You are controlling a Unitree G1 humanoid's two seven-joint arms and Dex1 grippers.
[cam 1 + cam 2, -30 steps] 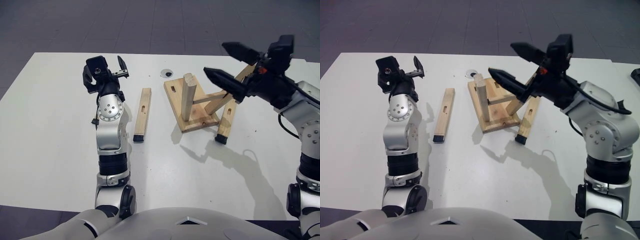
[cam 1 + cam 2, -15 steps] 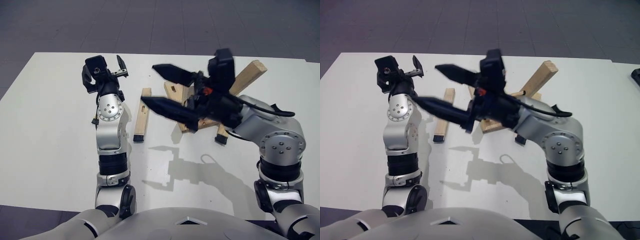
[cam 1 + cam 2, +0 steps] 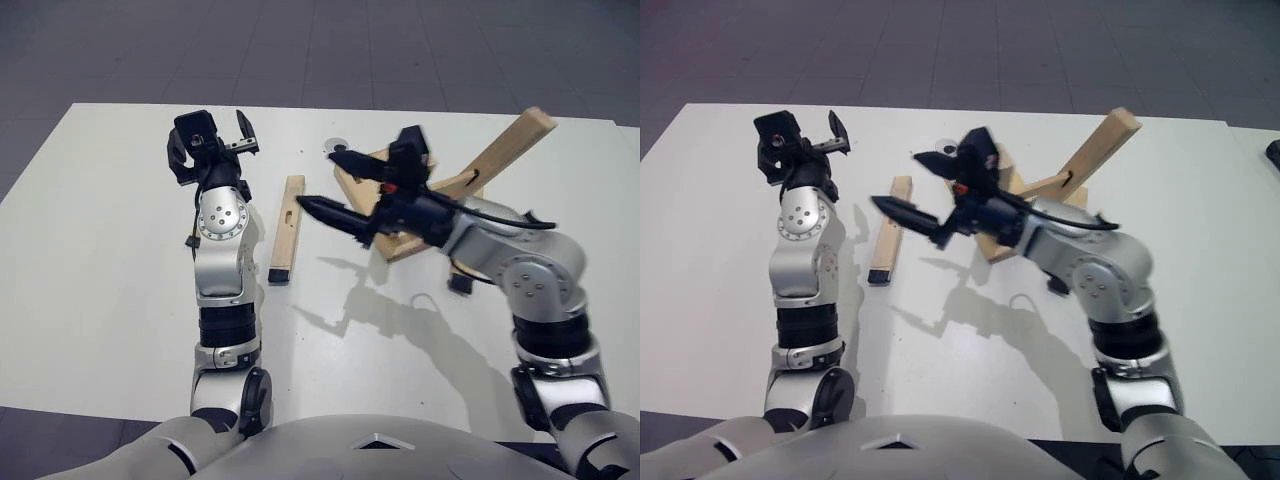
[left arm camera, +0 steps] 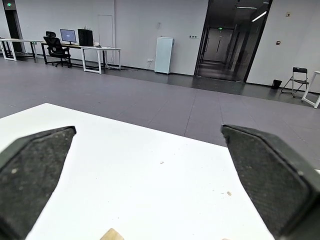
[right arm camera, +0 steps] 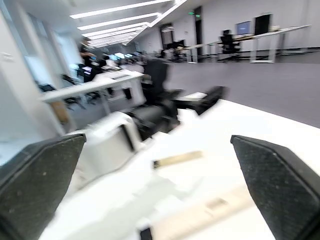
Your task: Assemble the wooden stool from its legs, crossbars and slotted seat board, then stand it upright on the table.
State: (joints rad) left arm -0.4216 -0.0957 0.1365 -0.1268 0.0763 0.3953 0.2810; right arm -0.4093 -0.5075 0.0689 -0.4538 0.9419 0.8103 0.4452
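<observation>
The right gripper [image 3: 320, 180] hangs over the table [image 3: 100, 250] with its two dark fingers spread wide and nothing between them. Just beside its lower fingertip, on the side toward the other arm, a loose stool leg [image 3: 285, 228] lies flat with its slot facing up. I'd guess that is the piece it is open for. Behind the right wrist sits the half-built stool: the seat board [image 3: 405, 243] is flat on the table, and one fitted leg [image 3: 505, 145] juts up at a slant past the forearm. Farthest off, beyond the loose leg, the left gripper [image 3: 215, 140] is held level and spread wide, holding nothing. It looks parked out of the way.
</observation>
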